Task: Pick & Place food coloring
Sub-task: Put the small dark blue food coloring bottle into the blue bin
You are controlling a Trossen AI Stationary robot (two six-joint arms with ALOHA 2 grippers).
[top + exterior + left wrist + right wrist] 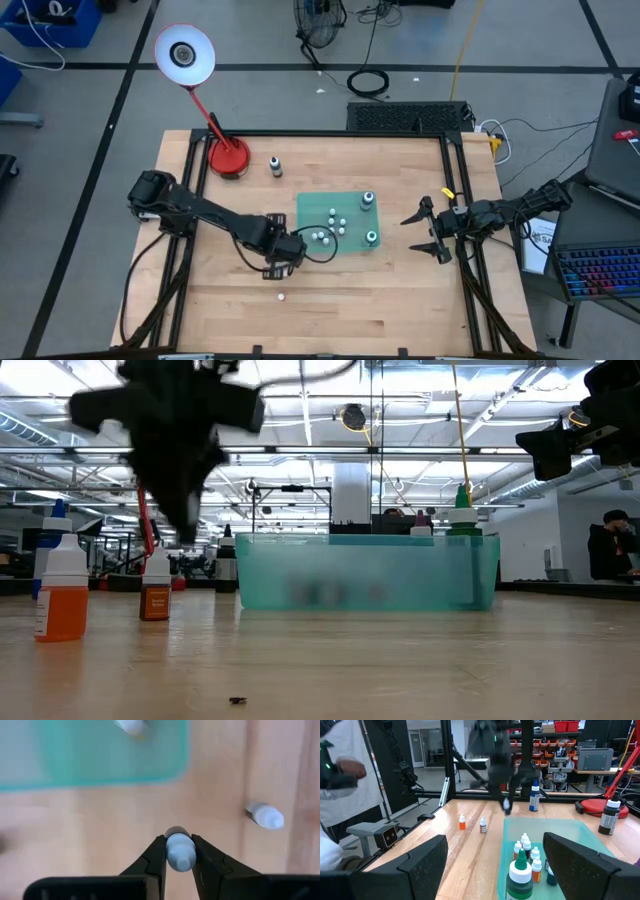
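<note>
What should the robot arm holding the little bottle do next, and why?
Probably carry it sideways over the green tray. The left gripper is shut on a white-capped bottle above bare wood beside the tray, where other bottles stand.

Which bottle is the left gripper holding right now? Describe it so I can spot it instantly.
Start at the green tray mid-table, then go just off its edge nearest the left arm. There the left gripper pinches a tiny white-capped bottle by its cap. Unlike the white-capped bottles standing in the tray, it is clamped between dark fingers, outside the tray.
</note>
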